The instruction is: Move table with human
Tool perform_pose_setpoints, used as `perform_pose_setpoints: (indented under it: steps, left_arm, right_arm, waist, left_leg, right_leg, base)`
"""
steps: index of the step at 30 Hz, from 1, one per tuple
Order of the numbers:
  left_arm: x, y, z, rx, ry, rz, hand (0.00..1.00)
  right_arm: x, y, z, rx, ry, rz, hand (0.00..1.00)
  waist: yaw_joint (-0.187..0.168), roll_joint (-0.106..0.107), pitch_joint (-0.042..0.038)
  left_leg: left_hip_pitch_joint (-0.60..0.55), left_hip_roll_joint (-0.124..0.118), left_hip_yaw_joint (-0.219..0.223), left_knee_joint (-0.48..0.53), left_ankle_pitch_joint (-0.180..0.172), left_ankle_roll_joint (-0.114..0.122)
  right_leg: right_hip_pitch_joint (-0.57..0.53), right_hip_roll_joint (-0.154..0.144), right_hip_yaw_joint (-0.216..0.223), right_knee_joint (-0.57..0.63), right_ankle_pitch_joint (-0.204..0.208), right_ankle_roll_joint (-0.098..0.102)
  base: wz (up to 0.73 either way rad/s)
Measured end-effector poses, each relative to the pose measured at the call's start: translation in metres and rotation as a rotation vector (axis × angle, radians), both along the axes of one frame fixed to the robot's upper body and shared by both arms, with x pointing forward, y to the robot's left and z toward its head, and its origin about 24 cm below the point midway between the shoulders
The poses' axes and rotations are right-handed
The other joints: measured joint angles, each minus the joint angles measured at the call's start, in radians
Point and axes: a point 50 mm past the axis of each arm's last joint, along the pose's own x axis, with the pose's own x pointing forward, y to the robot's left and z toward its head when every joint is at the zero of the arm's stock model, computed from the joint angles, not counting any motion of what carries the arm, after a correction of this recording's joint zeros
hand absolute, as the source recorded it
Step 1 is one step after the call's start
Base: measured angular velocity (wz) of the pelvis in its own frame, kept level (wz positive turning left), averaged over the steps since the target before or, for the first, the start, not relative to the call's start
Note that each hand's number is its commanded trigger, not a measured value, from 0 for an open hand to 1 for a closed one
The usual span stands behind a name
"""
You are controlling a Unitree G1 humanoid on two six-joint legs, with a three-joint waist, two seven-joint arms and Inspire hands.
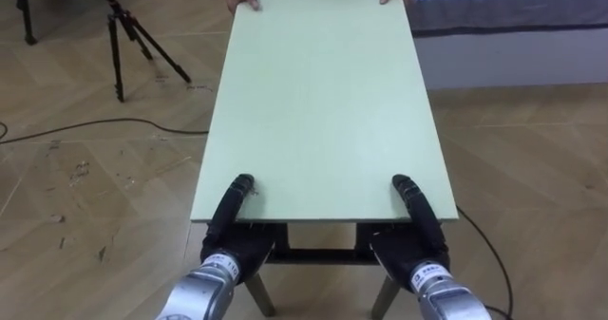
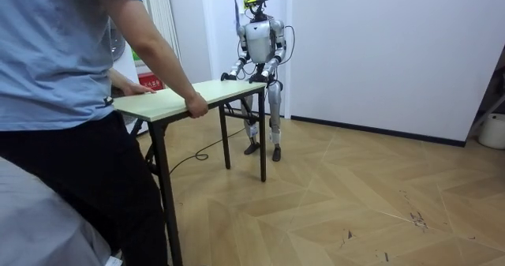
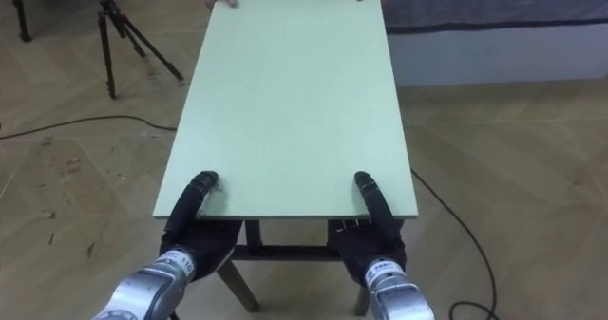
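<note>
Pale-green table (image 1: 323,102) runs up the centre of the eye views, near short edge at bottom, far edge at top. L hand (image 1: 235,201) sits at the lower-left corner, R hand (image 1: 414,201) at lower right. Each has one dark digit laid on top of the board w/ the palm below the edge. The other fingers are tucked under & hidden. Reads as a top-and-bottom clamp, so the board can't slip or tip. Hands are set wide near the corners, prob. for balance. Person's hands (image 1: 244,2) grip the two long sides near the far end at top of frame, mirroring that hold. In the room view the legs that can be seen look down on the floor, so no lift yet, I'd say. Tripod (image 1: 133,35) upper left & bed (image 1: 513,16) upper right flank the far end, and a floor cable (image 1: 95,127) lies mid-left. Mind these when moving.
</note>
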Motion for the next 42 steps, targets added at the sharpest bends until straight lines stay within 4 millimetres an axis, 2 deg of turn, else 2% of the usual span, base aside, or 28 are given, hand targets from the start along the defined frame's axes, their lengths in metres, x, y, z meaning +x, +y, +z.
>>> perform_pose_setpoints:
  steps: [12,17,24,31,35,42]
  left_arm:
    - [-0.01,0.001,-0.004,0.142,-0.054,-0.076,1.0]
    - [-0.015,0.001,-0.004,0.15,-0.069,-0.078,1.0]
    - [-0.021,-0.002,0.0,0.148,-0.092,-0.067,1.0]
    - [-0.034,-0.007,0.002,0.155,-0.113,-0.046,1.0]
    - [-0.035,-0.009,0.002,0.155,-0.128,-0.05,1.0]
    - [-0.042,-0.009,0.0,0.172,-0.165,-0.063,1.0]
  right_arm:
    - [-0.003,0.002,0.0,-0.021,-0.016,0.015,1.0]
    - [-0.007,0.003,0.0,-0.019,-0.036,0.016,1.0]
    - [-0.01,0.005,0.0,-0.036,-0.078,0.011,1.0]
    - [-0.022,0.005,0.0,-0.051,-0.108,0.001,1.0]
    - [-0.025,0.005,0.0,-0.063,-0.12,-0.007,1.0]
    - [-0.033,0.005,-0.003,-0.057,-0.139,-0.015,1.0]
  waist:
    - [0.002,0.0,-0.0043]
    - [0.003,-0.001,-0.0053]
    - [0.004,-0.012,-0.0129]
    - [0.002,-0.013,-0.0136]
    - [0.008,-0.014,-0.0136]
    - [0.005,-0.026,-0.0113]
  left_leg:
    - [-0.002,0.0,0.001,-0.003,0.0,0.0]
    - [-0.016,0.0,0.001,0.0,0.0,0.0]
    - [-0.038,0.001,0.002,0.002,0.0,0.0]
    - [-0.041,0.001,0.001,0.001,0.0,0.0]
    - [-0.045,0.001,0.001,-0.003,0.0,0.0]
    - [-0.057,0.0,-0.006,-0.002,0.0,0.0]
  right_leg:
    - [-0.003,0.0,-0.004,0.001,0.0,0.0]
    - [-0.019,0.0,-0.002,0.005,0.0,0.0]
    - [-0.052,-0.001,0.003,0.024,0.0,0.0]
    - [-0.056,-0.003,0.002,0.037,0.0,0.0]
    - [-0.061,-0.002,0.002,0.037,0.0,0.0]
    - [-0.069,-0.002,0.0,0.037,0.0,0.0]
  base:
    - [0.0]
    - [0.0]
    - [-0.03]
    - [0.02]
    - [0.05]
    - [0.03]
